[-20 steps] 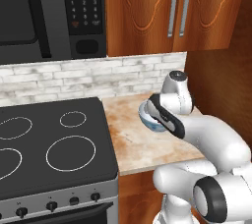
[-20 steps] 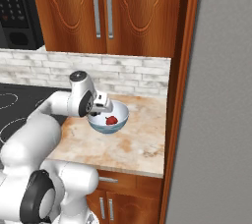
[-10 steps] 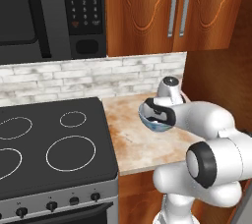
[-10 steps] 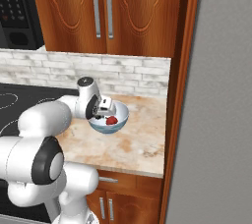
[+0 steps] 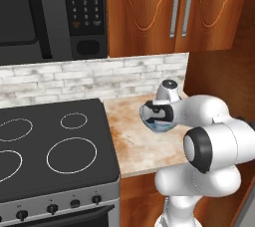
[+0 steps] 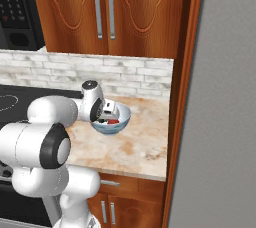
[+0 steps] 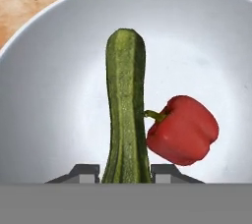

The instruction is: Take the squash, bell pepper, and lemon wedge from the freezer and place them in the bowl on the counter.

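Over the bowl [image 7: 44, 120] on the mottled stone bench [image 5: 144, 149], the claw [image 7: 126, 173] grips the ribbed dark green squash [image 7: 126, 105]. The glossy red bell pepper [image 7: 183, 129] already lies inside the smooth pale bowl, touching the squash. The lemon wedge appears outstanding.

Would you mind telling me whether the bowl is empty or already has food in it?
Not empty. In the hand view the bowl holds the bell pepper, with the squash gripped between the gripper's fingertips just above it. No lemon wedge visible.
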